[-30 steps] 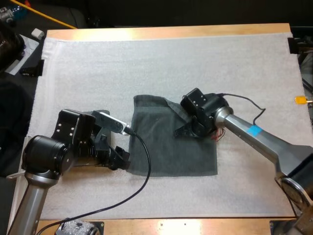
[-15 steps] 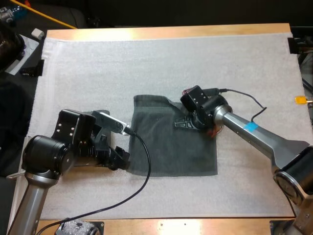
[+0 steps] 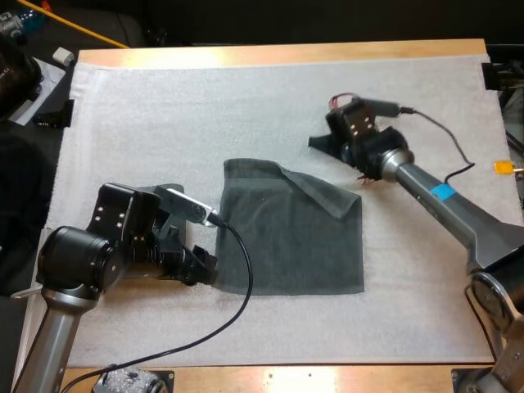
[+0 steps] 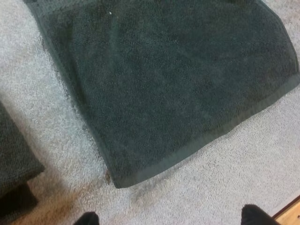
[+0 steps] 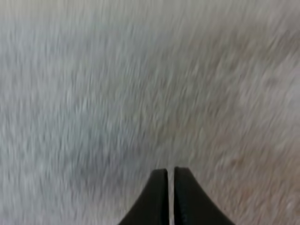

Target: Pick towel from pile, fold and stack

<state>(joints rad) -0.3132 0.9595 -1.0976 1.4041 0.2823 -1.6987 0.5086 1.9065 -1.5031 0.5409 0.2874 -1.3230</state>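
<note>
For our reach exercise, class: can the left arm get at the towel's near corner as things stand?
Probably yes. The left claw stands open just short of the towel, with bare mat between them; the right claw hovers away from the towel.

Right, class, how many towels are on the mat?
2. A flat towel lies centred on the mat, one corner folded. A second towel, in the left wrist view, lies beside it; more may be hidden.

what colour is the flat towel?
The towel is plain dark grey-green with a hemmed edge. It shows best in the left wrist view.
</note>
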